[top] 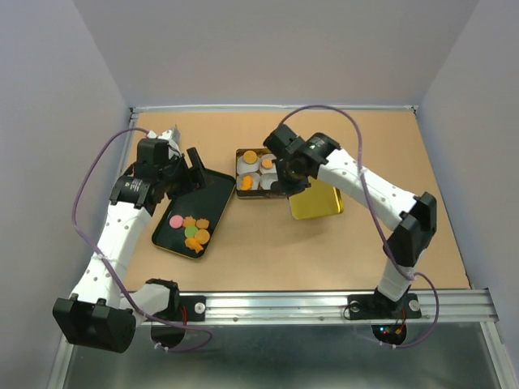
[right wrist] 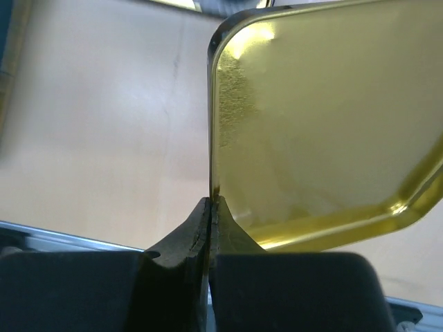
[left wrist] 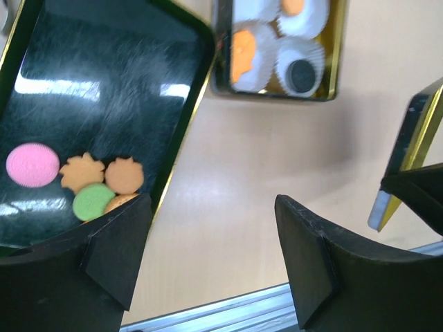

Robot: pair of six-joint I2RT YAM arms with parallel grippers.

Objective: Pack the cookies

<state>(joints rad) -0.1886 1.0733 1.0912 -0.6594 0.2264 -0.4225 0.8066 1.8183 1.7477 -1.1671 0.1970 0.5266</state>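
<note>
While cookies lie on the black tray, the left gripper is held open beside it; the gold lid is pinched by the right gripper, presumably keeping the tin accessible.

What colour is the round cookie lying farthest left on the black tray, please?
The cookie is pink, clearest in the left wrist view.

Right end effector tight on gold lid rim
</note>
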